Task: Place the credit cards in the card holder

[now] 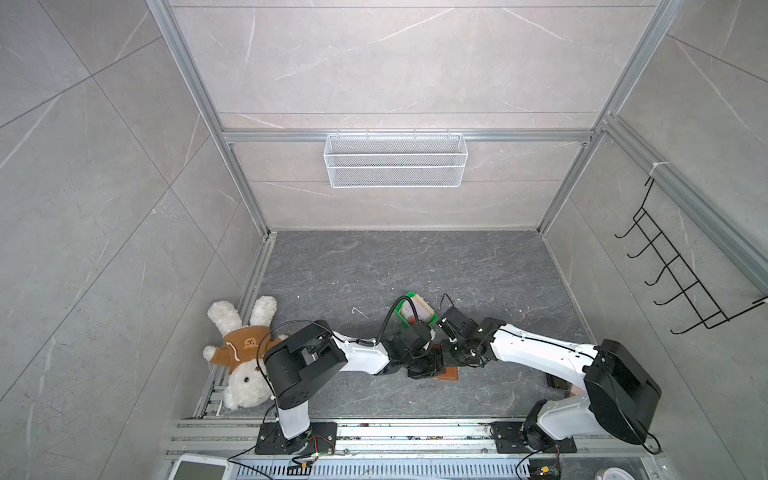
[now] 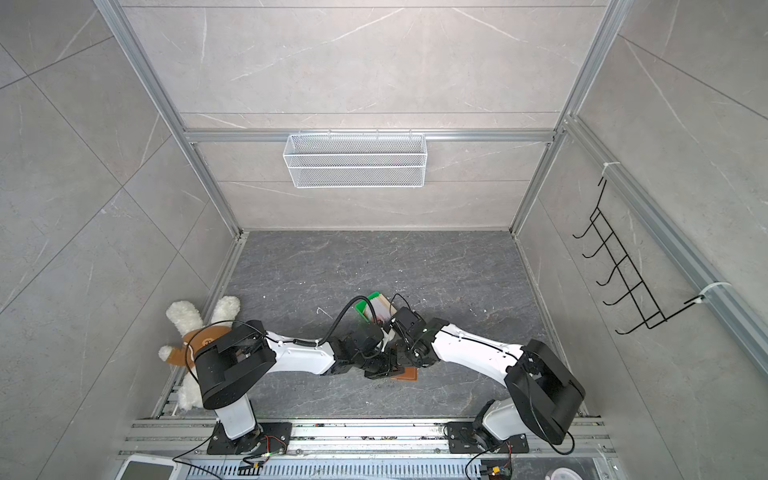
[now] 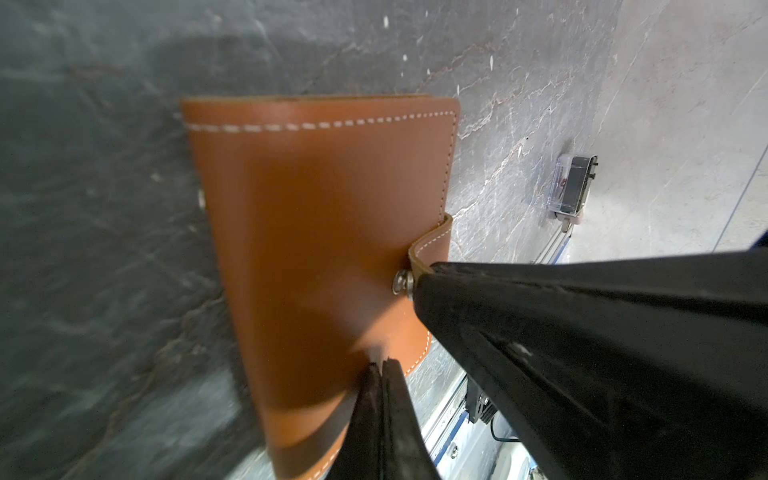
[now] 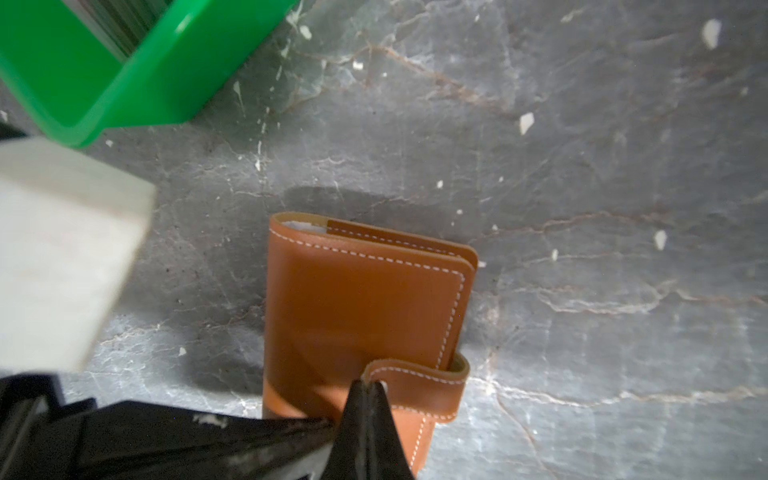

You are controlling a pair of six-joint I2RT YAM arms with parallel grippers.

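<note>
Two clenched end effectors meet on the closed card holder (image 3: 316, 208), which lies flat on the desk (image 4: 582, 166) beneath them. The left end effector (image 3: 382, 374) presses its shut tips on the leather cover, and the right end effector (image 4: 368, 390) sets its shut tips against the end of the snap strap (image 4: 419, 390), though I cannot tell whether it pinches it. With the credit cards (image 1: 422, 311) standing in the green tray (image 4: 124, 83) just beyond both, a pull on the strap before the left pins firmly could drag or lift the whole holder instead of unsnapping it, or the strap could slip free.
</note>
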